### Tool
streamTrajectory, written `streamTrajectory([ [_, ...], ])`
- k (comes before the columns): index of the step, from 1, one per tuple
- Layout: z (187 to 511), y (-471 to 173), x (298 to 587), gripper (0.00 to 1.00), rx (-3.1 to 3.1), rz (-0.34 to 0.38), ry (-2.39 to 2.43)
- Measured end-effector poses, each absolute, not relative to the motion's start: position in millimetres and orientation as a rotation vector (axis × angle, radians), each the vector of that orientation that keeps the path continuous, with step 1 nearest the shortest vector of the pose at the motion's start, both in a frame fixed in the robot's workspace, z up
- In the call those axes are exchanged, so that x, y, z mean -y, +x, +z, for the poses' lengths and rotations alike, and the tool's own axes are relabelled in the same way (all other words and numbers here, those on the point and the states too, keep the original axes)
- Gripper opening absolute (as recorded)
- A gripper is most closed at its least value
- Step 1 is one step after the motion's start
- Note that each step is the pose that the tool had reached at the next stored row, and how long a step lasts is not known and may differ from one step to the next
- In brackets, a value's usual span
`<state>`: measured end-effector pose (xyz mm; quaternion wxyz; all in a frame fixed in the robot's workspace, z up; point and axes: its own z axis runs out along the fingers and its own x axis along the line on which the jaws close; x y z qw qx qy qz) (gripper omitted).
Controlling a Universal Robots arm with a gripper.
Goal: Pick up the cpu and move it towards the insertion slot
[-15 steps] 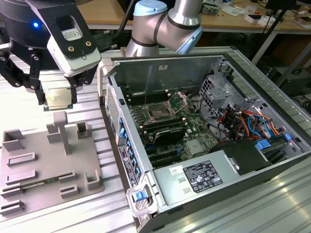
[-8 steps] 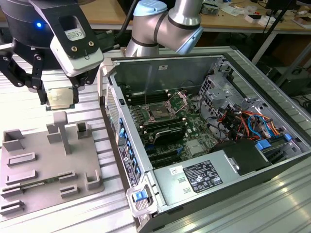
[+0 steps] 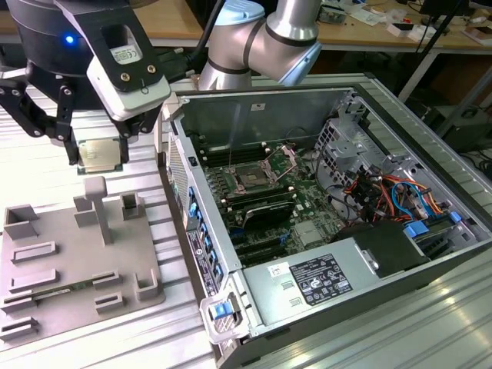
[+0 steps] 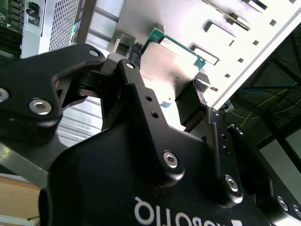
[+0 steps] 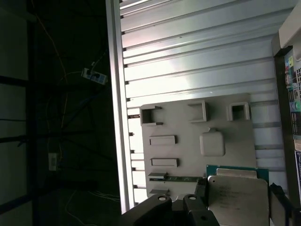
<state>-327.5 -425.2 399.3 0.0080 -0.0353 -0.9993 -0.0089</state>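
The claw [image 3: 98, 154] pinches the cpu [image 3: 98, 155] between its fingers, one pad on each of two opposite edges, and holds it in the air above the grey tray [image 3: 46, 269], which lies on the ribbed metal table [image 3: 46, 173] at the exterior view's left. In the first wrist view the cpu [image 5: 237, 197] shows its pale silvery top with a strip of green board along one edge, and the tray [image 5: 188, 150] lies well below it with its raised blocks and shallow pockets. In the second wrist view the cpu [image 4: 164, 63] sits flat between the two black fingers [image 4: 200, 96], its green corner poking past them. The insertion slot [image 3: 254, 178] is in the open computer case [image 3: 307, 284] at the exterior view's right, a dark square socket with its silvery frame swung up, on the green motherboard [image 3: 307, 201]. The cpu is well apart from that socket, outside the case and just beside the case's near wall.
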Motion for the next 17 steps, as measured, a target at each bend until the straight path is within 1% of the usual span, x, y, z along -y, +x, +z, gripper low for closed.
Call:
streamTrajectory([
  [17,399.3,-320.1,425.2,0.55,3.124,-0.027,-0.110],
])
